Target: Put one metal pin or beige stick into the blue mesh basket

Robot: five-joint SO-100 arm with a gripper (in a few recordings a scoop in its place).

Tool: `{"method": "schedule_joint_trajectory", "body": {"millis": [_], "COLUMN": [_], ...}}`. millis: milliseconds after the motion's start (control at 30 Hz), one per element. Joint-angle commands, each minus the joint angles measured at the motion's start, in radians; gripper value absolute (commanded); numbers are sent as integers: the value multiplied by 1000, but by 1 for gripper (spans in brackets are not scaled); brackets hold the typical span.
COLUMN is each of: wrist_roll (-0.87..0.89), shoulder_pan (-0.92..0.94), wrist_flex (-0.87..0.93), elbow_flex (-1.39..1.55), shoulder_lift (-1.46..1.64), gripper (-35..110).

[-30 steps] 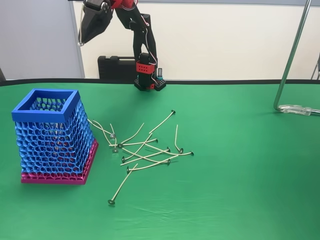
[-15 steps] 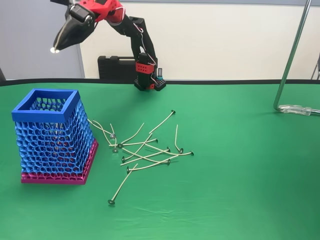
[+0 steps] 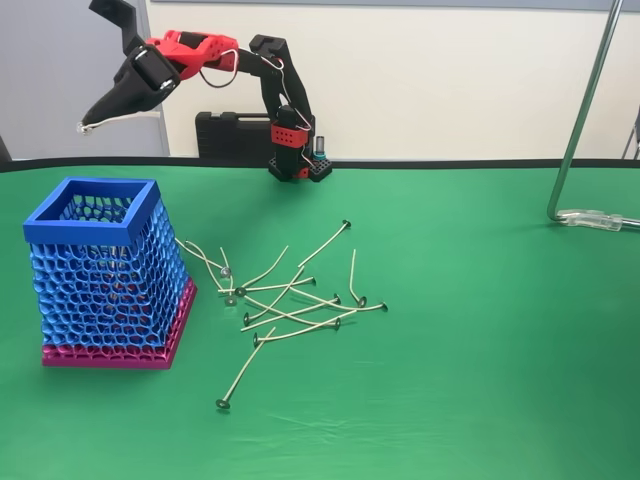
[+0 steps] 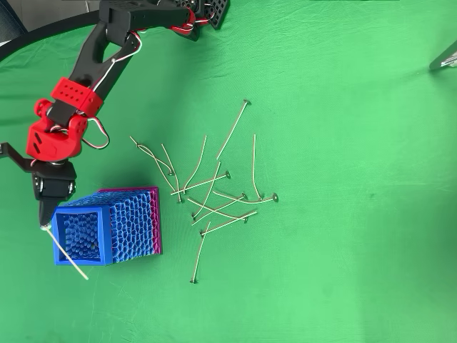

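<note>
The blue mesh basket [image 3: 92, 232] with its pink base stands upright at the left of the green cloth, also in the overhead view [image 4: 121, 227]. My red and black gripper [image 3: 95, 119] hangs above the basket's left rim and is shut on one thin metal pin [image 3: 85, 127]. From above, the gripper [image 4: 46, 219] sits at the basket's left edge, and the pin [image 4: 68, 256] slants from the fingertips across the basket's near left corner. Several more pins [image 3: 290, 300] lie in a loose heap right of the basket [image 4: 214, 194].
A black case [image 3: 228, 135] stands behind the arm's base [image 3: 298, 165] at the table's back edge. A metal stand pole [image 3: 585, 110] rises at the right, its clamp foot [image 3: 597, 218] on the cloth. The cloth in front and to the right is open.
The gripper has swung left and down from high near the arm's base to just over the basket's left side, carrying the pin with it.
</note>
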Motion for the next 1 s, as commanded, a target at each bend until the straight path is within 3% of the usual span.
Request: {"method": "schedule_joint_trajectory", "body": {"millis": [0,333,633,967], "wrist_roll": [-32,23,192,193], "shoulder_pan": [17,44,20,6], "wrist_flex": [-69,-120,-109,-100], "elbow_flex": [23,-5,14,12], "shoulder_lift": [2,-78,-69,-78], "gripper": [1,0,0,3]}}
